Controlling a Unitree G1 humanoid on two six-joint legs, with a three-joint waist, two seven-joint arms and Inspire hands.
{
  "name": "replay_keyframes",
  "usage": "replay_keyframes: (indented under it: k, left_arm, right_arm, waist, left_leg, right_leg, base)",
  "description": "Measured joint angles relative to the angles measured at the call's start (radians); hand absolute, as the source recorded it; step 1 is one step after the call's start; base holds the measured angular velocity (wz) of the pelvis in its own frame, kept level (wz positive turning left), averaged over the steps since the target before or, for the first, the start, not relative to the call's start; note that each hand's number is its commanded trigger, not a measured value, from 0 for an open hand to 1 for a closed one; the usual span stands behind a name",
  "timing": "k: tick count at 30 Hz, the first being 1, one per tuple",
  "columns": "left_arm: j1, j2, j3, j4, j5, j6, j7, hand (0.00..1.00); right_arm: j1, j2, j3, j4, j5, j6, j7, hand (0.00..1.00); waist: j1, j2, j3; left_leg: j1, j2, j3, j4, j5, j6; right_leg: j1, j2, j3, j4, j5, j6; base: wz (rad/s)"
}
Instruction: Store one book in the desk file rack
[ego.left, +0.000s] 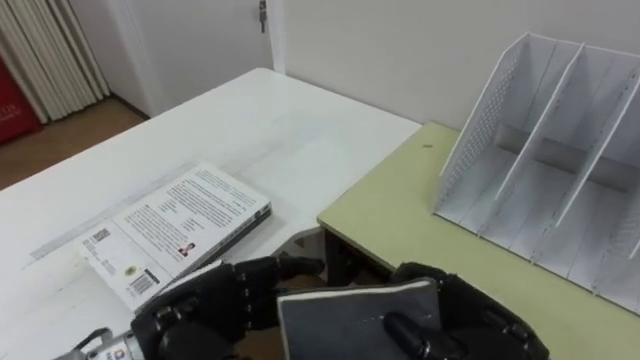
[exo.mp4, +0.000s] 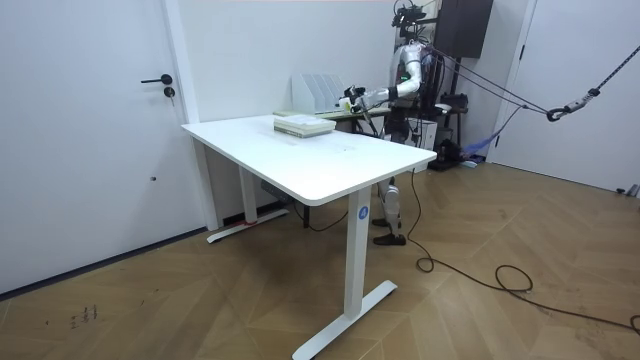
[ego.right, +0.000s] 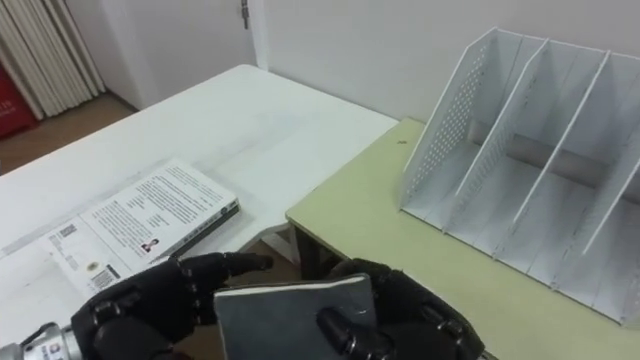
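Observation:
A dark grey book (ego.left: 340, 315) is held low in front of me, between both hands, over the gap beside the yellow-green desk (ego.left: 410, 205). My right hand (ego.left: 470, 315) is shut on its right side, thumb on the cover and fingers curled over the far edge. My left hand (ego.left: 200, 305) is half open beside the book's left edge. The white file rack (ego.left: 540, 170) stands upright on the desk to the right, its slots empty and facing me. In the room view I stand in front of that desk, with the file rack (exo.mp4: 318, 92) near my hands.
A white-covered book (ego.left: 180, 230) lies flat on the white table (ego.left: 250, 120) to my left. The table's edge meets the desk's near corner. A wall runs behind the rack. A door (exo.mp4: 100, 130) shows at the room view's left.

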Motion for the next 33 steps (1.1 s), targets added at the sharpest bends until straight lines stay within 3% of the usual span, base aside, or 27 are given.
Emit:
replay_keyframes:
  k: [2, 5, 9, 13, 15, 19, 21, 24, 33]
  left_arm:
    - [0.037, -0.018, 0.0, 0.009, 0.018, -0.013, 0.019, 0.0]
    - [0.059, -0.067, -0.003, 0.098, 0.04, -0.024, 0.046, 0.0]
    - [0.088, -0.112, -0.004, 0.195, 0.112, -0.043, 0.083, 0.0]
    - [0.102, -0.154, -0.005, 0.297, 0.156, -0.07, 0.111, 0.0]
    - [0.117, -0.169, -0.007, 0.319, 0.204, -0.077, 0.125, 0.0]
    - [0.125, -0.216, -0.007, 0.396, 0.249, -0.099, 0.155, 0.0]
    - [0.118, -0.248, -0.006, 0.494, 0.259, -0.125, 0.174, 0.0]
    - [0.135, -0.263, -0.005, 0.587, 0.259, -0.14, 0.211, 0.0]
    - [0.164, -0.295, 0.022, 0.699, 0.257, -0.187, 0.27, 0.0]
  right_arm:
    - [-0.018, 0.001, -0.02, -0.002, -0.003, -0.001, -0.03, 1.0]
    - [-0.053, 0.013, -0.046, -0.002, -0.028, -0.017, -0.076, 1.0]
    - [-0.064, 0.062, -0.076, -0.022, -0.113, -0.032, -0.135, 1.0]
    - [-0.081, 0.078, -0.096, -0.037, -0.118, -0.037, -0.177, 1.0]
    - [-0.085, 0.099, -0.113, -0.041, -0.124, -0.062, -0.206, 1.0]
    - [-0.101, 0.101, -0.135, -0.077, -0.201, -0.077, -0.271, 1.0]
    - [-0.101, 0.116, -0.151, -0.101, -0.24, -0.097, -0.317, 1.0]
    - [-0.101, 0.125, -0.157, -0.135, -0.282, -0.121, -0.379, 1.0]
    - [-0.106, 0.132, -0.234, -0.207, -0.339, -0.135, -0.528, 1.0]
  waist:
    - [-0.012, -0.008, 0.0054]
    - [-0.026, -0.016, 0.0068]
    - [-0.039, -0.031, -0.0005]
    - [-0.049, -0.034, -0.0002]
    - [-0.05, -0.041, 0.0007]
    - [-0.046, -0.039, 0.0019]
    - [-0.044, -0.034, -0.0029]
    - [-0.05, -0.029, -0.0051]
    - [-0.049, -0.042, -0.0036]
  left_leg:
    - [0.005, 0.001, 0.007, -0.002, 0.0, 0.0]
    - [0.005, 0.0, 0.009, -0.008, 0.0, 0.0]
    - [0.006, 0.002, 0.018, -0.015, 0.0, 0.0]
    - [0.008, 0.002, 0.032, -0.017, 0.0, 0.0]
    - [0.009, 0.003, 0.034, -0.018, 0.0, 0.0]
    - [0.022, 0.004, 0.041, -0.026, 0.0, 0.0]
    - [0.026, 0.004, 0.043, -0.027, 0.0, 0.0]
    - [0.025, 0.005, 0.05, -0.026, 0.0, 0.0]
    - [0.045, 0.002, 0.054, -0.036, 0.0, 0.0]
  right_leg:
    - [-0.002, 0.003, -0.001, -0.001, -0.001, -0.001]
    - [-0.004, 0.003, -0.002, -0.003, -0.001, -0.001]
    - [-0.006, 0.003, -0.005, -0.001, -0.001, -0.001]
    - [-0.007, 0.001, -0.005, -0.001, -0.001, 0.0]
    - [-0.008, 0.003, -0.002, -0.002, -0.001, 0.0]
    - [-0.009, 0.006, 0.016, -0.003, -0.001, -0.001]
    - [-0.006, 0.007, 0.018, -0.003, -0.001, -0.001]
    - [-0.004, 0.007, 0.017, -0.003, -0.001, -0.001]
    - [0.01, 0.008, 0.019, -0.019, 0.001, 0.003]
  base:
    - [-0.04]
    - [0.0]
    - [-0.05]
    - [-0.09]
    - [-0.02]
    - [-0.1]
    - [-0.02]
    - [-0.04]
    - [-0.01]
